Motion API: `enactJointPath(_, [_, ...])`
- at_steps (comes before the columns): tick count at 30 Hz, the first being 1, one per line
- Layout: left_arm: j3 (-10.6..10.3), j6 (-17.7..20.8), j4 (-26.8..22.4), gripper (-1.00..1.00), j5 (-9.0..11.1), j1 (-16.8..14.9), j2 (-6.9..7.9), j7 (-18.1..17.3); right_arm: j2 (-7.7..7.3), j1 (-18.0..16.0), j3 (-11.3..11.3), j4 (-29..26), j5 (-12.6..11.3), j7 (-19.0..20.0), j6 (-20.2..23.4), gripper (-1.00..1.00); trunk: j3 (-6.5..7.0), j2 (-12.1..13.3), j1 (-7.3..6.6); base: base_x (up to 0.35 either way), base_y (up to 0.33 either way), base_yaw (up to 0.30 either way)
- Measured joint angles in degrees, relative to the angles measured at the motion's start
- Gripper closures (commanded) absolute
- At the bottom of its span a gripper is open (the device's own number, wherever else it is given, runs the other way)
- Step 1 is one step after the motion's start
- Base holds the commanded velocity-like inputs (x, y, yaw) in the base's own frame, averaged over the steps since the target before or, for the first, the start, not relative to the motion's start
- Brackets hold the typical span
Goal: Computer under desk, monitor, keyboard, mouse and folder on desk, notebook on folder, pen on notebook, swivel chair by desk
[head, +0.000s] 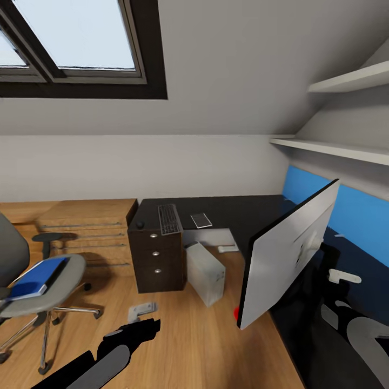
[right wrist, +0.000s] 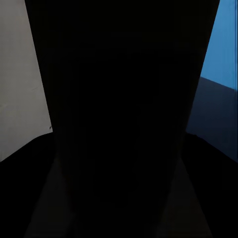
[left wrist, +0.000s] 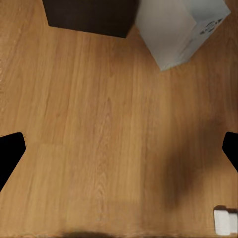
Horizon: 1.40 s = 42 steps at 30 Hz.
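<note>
The monitor [head: 286, 251] hangs tilted above the right part of the black desk [head: 243, 210], silver back toward me, red dot at its lower corner. My right gripper is shut on it, and its black surface [right wrist: 124, 99] spans the right wrist view. The keyboard [head: 169, 219] lies on the desk above the drawers [head: 156, 259]. The computer [head: 205, 273] [left wrist: 178, 29] stands on the floor beside the drawers. The blue folder [head: 38, 276] lies on the swivel chair [head: 48, 294] at the left. My left gripper [head: 143, 329] [left wrist: 119, 153] hovers open over bare floor.
A wooden chest [head: 89, 227] stands left of the desk. A flat pale rectangular item [head: 201, 220] lies on the desk by the keyboard. A small white object [head: 141, 310] [left wrist: 224, 220] lies on the wood floor near my left gripper. Shelves [head: 335, 148] run above the desk's right part.
</note>
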Motion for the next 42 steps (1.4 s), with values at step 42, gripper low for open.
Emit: enactJointPath(42, [0.0, 0.1, 0.1, -1.0, 0.0, 0.0, -0.01, 0.1, 0.09, 0.0, -0.9, -0.1, 1.4, 0.0, 0.1, 1.0, 0.01, 0.0, -0.04, -0.075, -0.115, 0.061])
